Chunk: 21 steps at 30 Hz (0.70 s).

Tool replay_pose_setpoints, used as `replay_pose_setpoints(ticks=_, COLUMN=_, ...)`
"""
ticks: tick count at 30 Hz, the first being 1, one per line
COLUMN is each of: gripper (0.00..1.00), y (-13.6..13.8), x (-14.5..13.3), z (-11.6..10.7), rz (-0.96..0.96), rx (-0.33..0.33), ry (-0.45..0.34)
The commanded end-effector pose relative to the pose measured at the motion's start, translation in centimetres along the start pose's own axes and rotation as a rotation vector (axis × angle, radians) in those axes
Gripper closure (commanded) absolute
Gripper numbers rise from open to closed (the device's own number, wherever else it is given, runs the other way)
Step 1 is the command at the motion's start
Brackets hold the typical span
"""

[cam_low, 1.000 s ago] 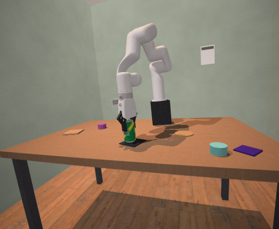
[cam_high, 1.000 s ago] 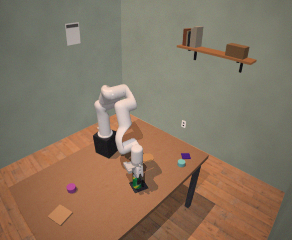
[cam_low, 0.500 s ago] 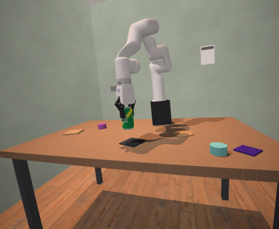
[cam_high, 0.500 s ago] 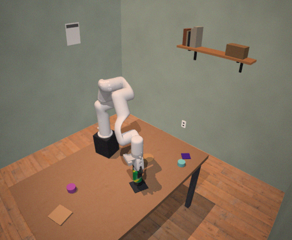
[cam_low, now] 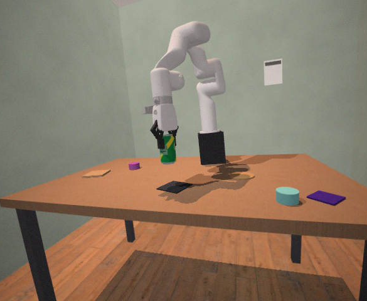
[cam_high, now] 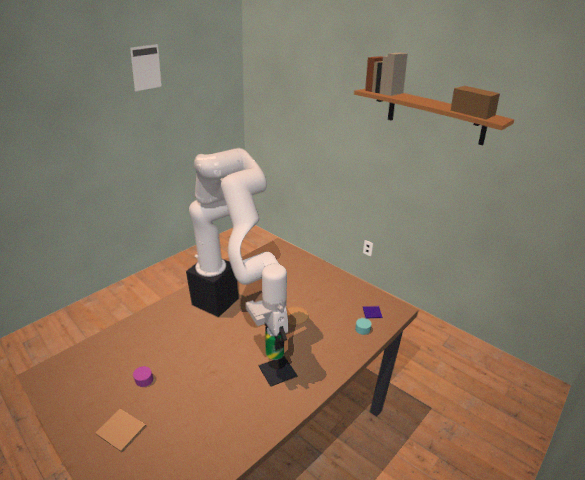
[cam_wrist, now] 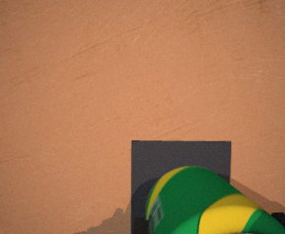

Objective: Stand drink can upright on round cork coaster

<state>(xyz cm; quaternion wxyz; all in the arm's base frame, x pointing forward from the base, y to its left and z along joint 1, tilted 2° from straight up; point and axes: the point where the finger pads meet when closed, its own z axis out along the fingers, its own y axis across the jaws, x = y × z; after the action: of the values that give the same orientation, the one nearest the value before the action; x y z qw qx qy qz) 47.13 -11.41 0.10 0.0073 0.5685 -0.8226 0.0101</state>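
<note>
Right now I'm mid-carry, so going left to right across the exterior view. Far left on the table [cam_low: 79, 207] lies a tan square coaster [cam_low: 96, 173], then a small purple puck [cam_low: 133, 165], both well apart from my work and irrelevant. Next comes my gripper [cam_low: 166, 140], pointing straight down, jaws clamped partway on the upper part of the drink can [cam_low: 168, 150]. The can (green w/ yellow stripes) hangs upright in the air, clear of the table top. Below it and a bit toward the camera sits the dark square coaster [cam_low: 174, 187]; the wrist view shows that same square right under the can's lower end, so I'm roughly above it, not above the target.

Further right, past the arm's black base block [cam_low: 212, 147], the round cork coaster [cam_low: 244, 175] lies flat on the table, partly in the arm's shadow, nothing on it. Beyond that, a teal puck [cam_low: 287, 195] and a purple square coaster [cam_low: 325, 197], near each other but apart.

Step in hand, as I judge it: transport, w/ the can lifted and not yet brought over. Next move calls for a sideways carry to the right until the can's base is centred over the cork disc, keeping it vertical, then a slow descent, release, and a straight-up retreat so nothing but the coaster bears it.
</note>
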Motion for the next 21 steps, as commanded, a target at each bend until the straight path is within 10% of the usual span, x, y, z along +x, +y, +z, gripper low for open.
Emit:
replay_pose_setpoints(ticks=1, gripper=1.0, y=-0.2, x=-0.1, z=-0.2, rz=0.0, rx=0.006, ry=-0.001)
replay_pose_setpoints(ticks=21, gripper=1.0, y=1.0, x=-2.4, z=-0.3, rz=0.0, rx=0.006, ry=-0.001)
